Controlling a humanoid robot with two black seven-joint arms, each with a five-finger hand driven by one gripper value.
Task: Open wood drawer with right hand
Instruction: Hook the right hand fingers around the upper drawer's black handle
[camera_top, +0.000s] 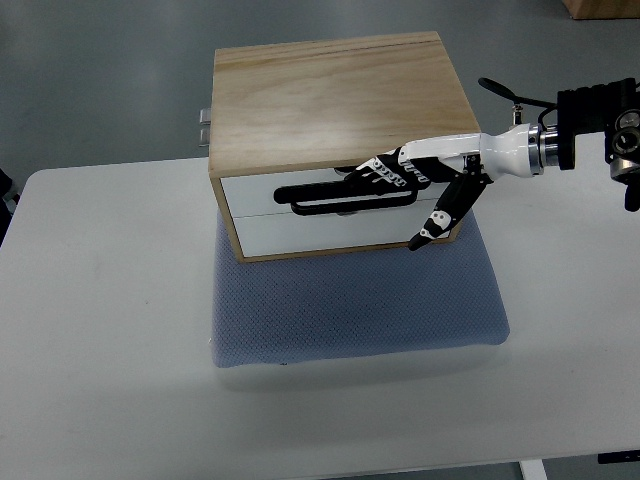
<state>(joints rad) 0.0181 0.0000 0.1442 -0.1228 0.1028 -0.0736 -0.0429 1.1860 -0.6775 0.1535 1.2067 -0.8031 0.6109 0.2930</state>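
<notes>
A wooden drawer box (340, 100) stands on a blue-grey pad (360, 305), with two white drawer fronts facing me. Both the upper drawer (255, 192) and the lower drawer (320, 235) sit flush with the frame. My right hand (385, 190) reaches in from the right edge. Its black fingers (330, 198) lie stretched out leftwards across the upper drawer front, near its top edge. The thumb (440, 215) points down over the box's right front corner. I cannot make out a handle under the fingers. The fingers are extended and close around nothing I can see.
The pad lies on a white table (100, 330) whose far edge runs just behind the box. A small metal fitting (204, 125) sticks out at the box's back left. Grey floor shows beyond the table.
</notes>
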